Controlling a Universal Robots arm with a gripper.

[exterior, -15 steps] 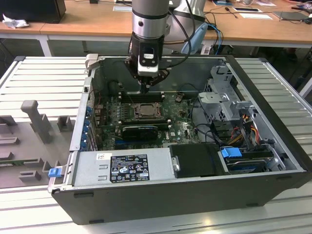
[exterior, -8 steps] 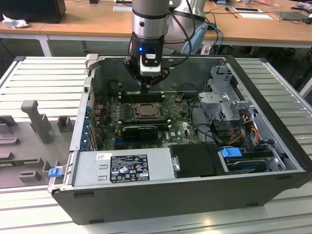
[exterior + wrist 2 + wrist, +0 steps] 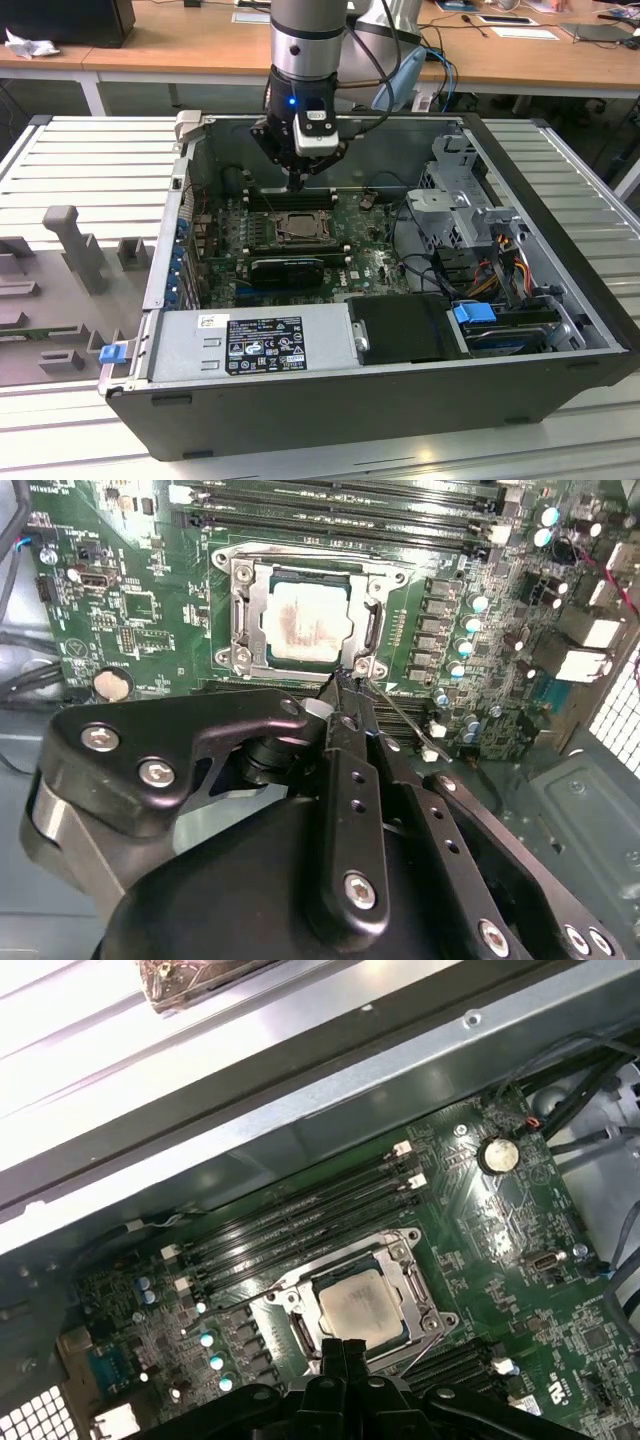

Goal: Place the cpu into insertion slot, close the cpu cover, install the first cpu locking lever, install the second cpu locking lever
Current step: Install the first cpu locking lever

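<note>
My gripper (image 3: pixel 345 688) has its fingers pressed together, tips down in the air above the insertion slot (image 3: pixel 272 228). They hover a little way off from a thin lever rod (image 3: pixel 402 722); they do not touch it. The cpu (image 3: pixel 305 620) sits in the slot, silvery face up, and the cpu cover (image 3: pixel 250 610) lies flat around it. In the exterior view, the memory slots (image 3: pixel 260 198) lie at 12 o'clock from the socket and a long black card (image 3: pixel 288 268) at 6 o'clock.
</note>
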